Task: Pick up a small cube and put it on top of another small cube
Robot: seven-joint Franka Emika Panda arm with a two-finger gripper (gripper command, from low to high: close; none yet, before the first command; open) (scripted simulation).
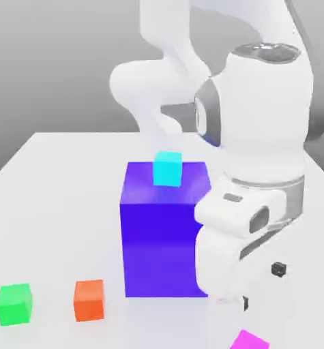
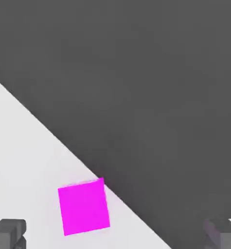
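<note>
Near the table's front edge, at the exterior view's right, the pink cube (image 1: 249, 339) lies untouched. Above it hovers the gripper (image 1: 261, 286), jaws spread wide and holding nothing; its fingertips (image 2: 8, 232) are still above the cube. This looks like the approach: descending and closing come next. Well apart at left sits the green cube (image 1: 13, 304), beside an orange cube (image 1: 89, 299). A big blue block (image 1: 163, 232), carrying a cyan cube (image 1: 168, 168), stands close by the arm.

The magenta cube (image 1: 249, 340) is cut off by the exterior view's lower edge; the arm hides the purple-blue block's (image 1: 161, 238) right side.
</note>
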